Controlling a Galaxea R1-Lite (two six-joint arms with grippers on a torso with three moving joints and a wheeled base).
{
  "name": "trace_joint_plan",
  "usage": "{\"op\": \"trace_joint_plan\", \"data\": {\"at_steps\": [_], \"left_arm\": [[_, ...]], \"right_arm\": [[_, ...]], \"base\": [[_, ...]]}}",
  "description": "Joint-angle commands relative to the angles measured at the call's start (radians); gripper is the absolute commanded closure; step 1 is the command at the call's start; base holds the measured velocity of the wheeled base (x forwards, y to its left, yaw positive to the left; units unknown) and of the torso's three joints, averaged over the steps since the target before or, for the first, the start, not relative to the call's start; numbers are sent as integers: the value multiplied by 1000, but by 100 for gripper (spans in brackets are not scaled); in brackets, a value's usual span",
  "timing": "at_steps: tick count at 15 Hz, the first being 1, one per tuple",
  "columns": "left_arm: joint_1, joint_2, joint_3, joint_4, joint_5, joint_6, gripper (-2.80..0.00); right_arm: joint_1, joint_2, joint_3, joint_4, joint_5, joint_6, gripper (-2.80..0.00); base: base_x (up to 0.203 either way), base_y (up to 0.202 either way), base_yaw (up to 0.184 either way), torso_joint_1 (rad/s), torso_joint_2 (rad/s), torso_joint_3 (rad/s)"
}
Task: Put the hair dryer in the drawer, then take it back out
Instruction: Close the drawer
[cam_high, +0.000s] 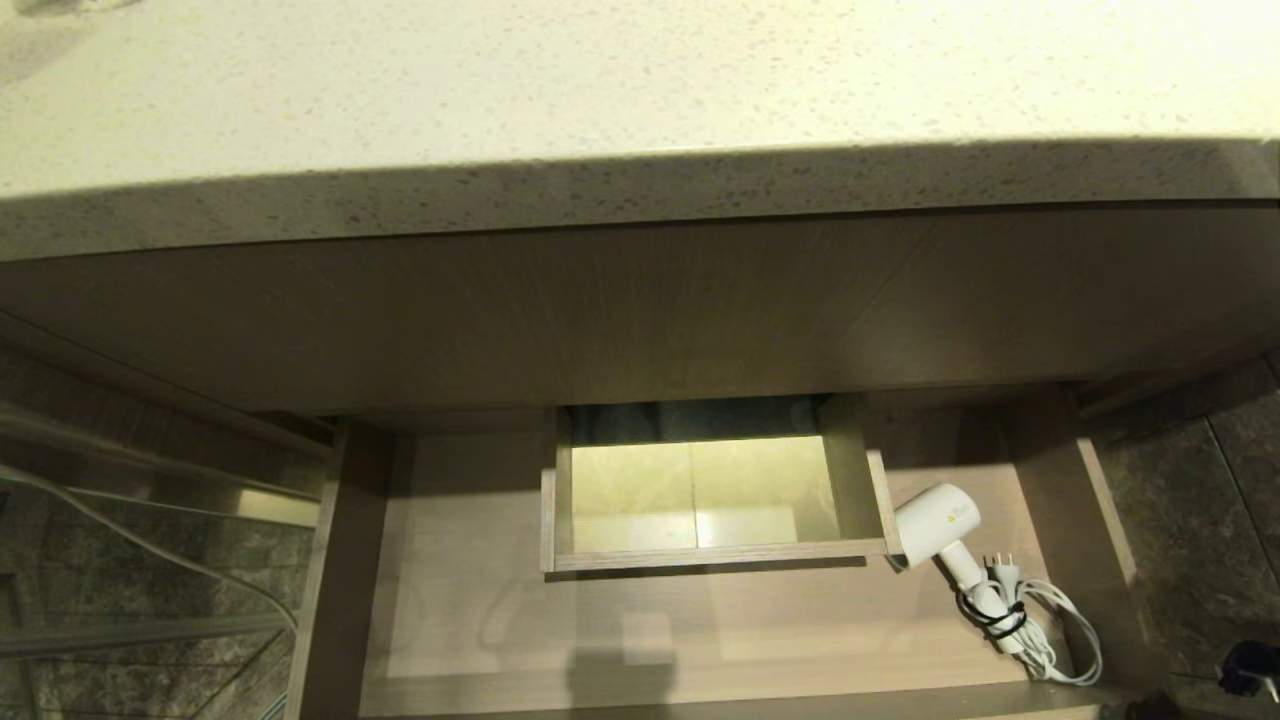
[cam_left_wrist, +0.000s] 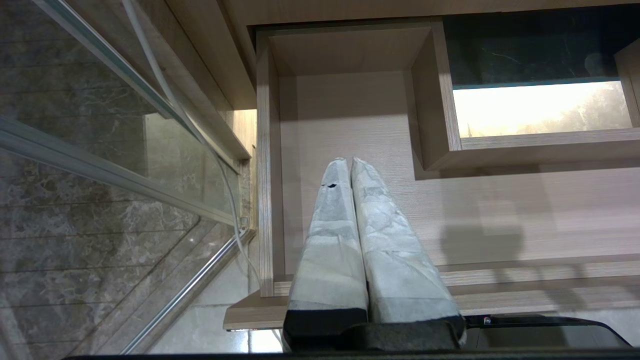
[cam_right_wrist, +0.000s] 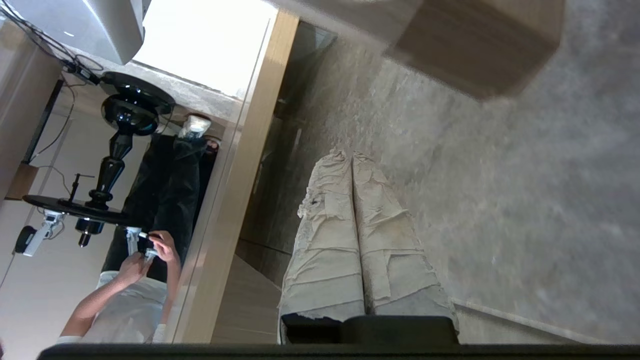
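Note:
The wide beige drawer (cam_high: 480, 600) stands pulled out below the counter, with a walled rectangular cut-out (cam_high: 710, 555) in its floor. The white hair dryer (cam_high: 938, 520) lies in the drawer's right part, barrel against the cut-out's corner, its bound cord (cam_high: 1040, 630) coiled toward the front right corner. My left gripper (cam_left_wrist: 348, 161) is shut and empty, hanging over the drawer's (cam_left_wrist: 350, 125) left part. My right gripper (cam_right_wrist: 348, 154) is shut and empty, pointing at a grey marble surface away from the drawer. Neither gripper's fingers show in the head view.
A speckled stone countertop (cam_high: 600, 100) overhangs a wood front panel (cam_high: 640, 310). A glass pane with a metal rail (cam_high: 150, 470) stands left of the drawer, dark marble (cam_high: 1200, 520) to its right. A person (cam_right_wrist: 135, 280) stands by a black stand (cam_right_wrist: 120, 145).

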Motion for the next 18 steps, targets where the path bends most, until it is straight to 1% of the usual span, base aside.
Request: {"op": "trace_joint_plan", "data": {"at_steps": [1, 4, 7, 8, 18], "left_arm": [[0, 0, 0, 0, 0, -1, 0], [0, 0, 0, 0, 0, -1, 0], [0, 0, 0, 0, 0, -1, 0], [0, 0, 0, 0, 0, -1, 0], [0, 0, 0, 0, 0, -1, 0]], "right_arm": [[3, 45, -15, -2, 4, -7, 0], [12, 71, -42, -16, 24, 8, 0], [39, 92, -53, -106, 30, 59, 0], [44, 95, -61, -118, 33, 69, 0], [47, 30, -70, -117, 103, 65, 0]], "base": [[0, 0, 0, 0, 0, 0], [0, 0, 0, 0, 0, 0], [0, 0, 0, 0, 0, 0], [0, 0, 0, 0, 0, 0], [0, 0, 0, 0, 0, 0]]}}
